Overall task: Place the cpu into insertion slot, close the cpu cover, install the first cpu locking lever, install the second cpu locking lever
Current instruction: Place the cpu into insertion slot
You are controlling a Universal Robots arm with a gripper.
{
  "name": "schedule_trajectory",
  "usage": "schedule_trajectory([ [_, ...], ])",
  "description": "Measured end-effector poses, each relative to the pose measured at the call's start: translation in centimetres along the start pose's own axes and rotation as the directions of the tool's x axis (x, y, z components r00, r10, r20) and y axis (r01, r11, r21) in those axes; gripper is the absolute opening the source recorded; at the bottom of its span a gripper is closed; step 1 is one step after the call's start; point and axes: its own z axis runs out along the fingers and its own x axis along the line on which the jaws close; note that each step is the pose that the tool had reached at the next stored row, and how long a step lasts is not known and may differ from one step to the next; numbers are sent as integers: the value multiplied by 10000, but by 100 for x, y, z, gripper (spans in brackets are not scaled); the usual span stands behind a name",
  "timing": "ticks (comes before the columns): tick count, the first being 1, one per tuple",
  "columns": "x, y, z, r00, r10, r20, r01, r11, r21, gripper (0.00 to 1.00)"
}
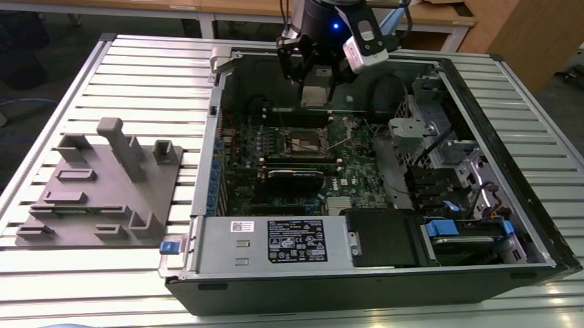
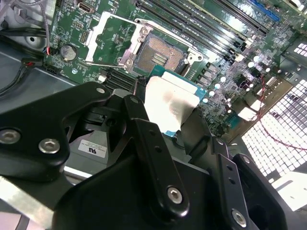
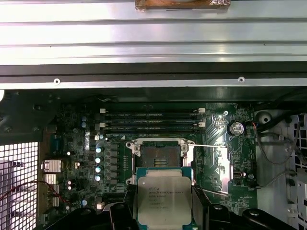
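My gripper (image 1: 315, 80) hangs over the back of the open computer case, shut on the cpu (image 1: 316, 96), a flat silver-topped chip on a green base. In both wrist views the chip (image 3: 164, 199) (image 2: 170, 103) sits between the black fingers (image 3: 207, 215) (image 2: 141, 122), above the board and just short of the insertion slot (image 3: 158, 155) (image 2: 158, 55). The slot (image 1: 306, 141) lies bare with its dark contacts showing. The cpu cover (image 3: 223, 163) (image 2: 103, 33) is swung open to one side of the slot. Thin wire locking levers (image 3: 207, 145) (image 2: 103, 63) stand released beside it.
Memory slots (image 3: 151, 122) run just beyond the socket. A black card (image 1: 294, 179), the power supply box (image 1: 273, 239) and drive bays with blue tabs (image 1: 456, 229) crowd the case. A grey fixture block (image 1: 100, 198) lies on the slatted table (image 1: 137, 68) at the exterior view's left.
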Motion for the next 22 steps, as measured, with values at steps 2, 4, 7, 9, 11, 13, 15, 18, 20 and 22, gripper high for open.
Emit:
schedule_trajectory([
  [2, 0, 0, 2, 10000, 0, 1, 0, 10000, -2, 54],
  [4, 0, 0, 3, 10000, 0, 1, 0, 10000, -2, 54],
  [7, -1, -1, 21, 10000, 0, 1, 0, 10000, -2, 54],
  [9, -1, -2, 31, 10000, 0, 1, 0, 10000, -1, 54],
  [11, -1, -2, 31, 10000, 0, -1, 0, 10000, 1, 54],
  [13, -1, -2, 39, 10000, 0, 2, 0, 10000, -4, 54],
  [15, -1, -3, 50, 10000, 0, 1, 0, 10000, -2, 54],
  [18, -1, -4, 53, 10000, 0, 0, 0, 10000, 1, 54],
  [20, -1, -4, 54, 10000, 0, 1, 0, 10000, -1, 54],
  [22, -1, -4, 63, 10000, 0, 3, 0, 10000, -7, 54],
])
